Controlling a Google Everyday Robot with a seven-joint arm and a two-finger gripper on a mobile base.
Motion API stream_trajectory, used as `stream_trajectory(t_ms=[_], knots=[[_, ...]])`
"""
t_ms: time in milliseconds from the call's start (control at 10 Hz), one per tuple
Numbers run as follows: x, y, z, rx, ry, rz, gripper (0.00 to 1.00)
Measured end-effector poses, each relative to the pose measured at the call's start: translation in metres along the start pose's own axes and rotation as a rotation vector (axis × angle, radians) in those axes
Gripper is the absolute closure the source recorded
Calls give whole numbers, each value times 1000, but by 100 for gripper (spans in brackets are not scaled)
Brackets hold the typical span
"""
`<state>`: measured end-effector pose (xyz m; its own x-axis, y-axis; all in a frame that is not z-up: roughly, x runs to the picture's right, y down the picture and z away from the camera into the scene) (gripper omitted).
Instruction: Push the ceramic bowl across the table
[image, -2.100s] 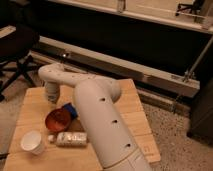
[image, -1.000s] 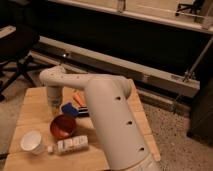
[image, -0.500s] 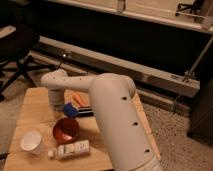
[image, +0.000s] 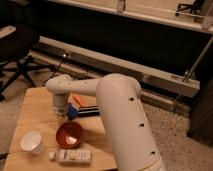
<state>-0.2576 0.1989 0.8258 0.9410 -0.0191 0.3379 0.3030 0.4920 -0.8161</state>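
Observation:
The orange-red ceramic bowl (image: 69, 134) sits upright on the light wooden table (image: 35, 105), near its front edge. My gripper (image: 62, 115) points down just behind the bowl's far rim, below the white wrist; I cannot tell whether it touches the bowl. My thick white arm (image: 125, 120) covers the right part of the table.
A small white paper cup (image: 32, 141) stands left of the bowl. A white bottle (image: 72, 156) lies at the front edge, just in front of the bowl. A blue item (image: 73, 111) and an orange item (image: 82, 100) lie behind the bowl. An office chair (image: 20, 50) stands to the far left.
The bowl has slid toward the front edge and slightly right, with the gripper following behind it. The white bottle has shifted toward the front edge too.

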Motion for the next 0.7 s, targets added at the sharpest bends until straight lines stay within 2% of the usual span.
stream_trajectory(t_ms=[700], knots=[[33, 23, 14, -21, -16, 62, 100]])
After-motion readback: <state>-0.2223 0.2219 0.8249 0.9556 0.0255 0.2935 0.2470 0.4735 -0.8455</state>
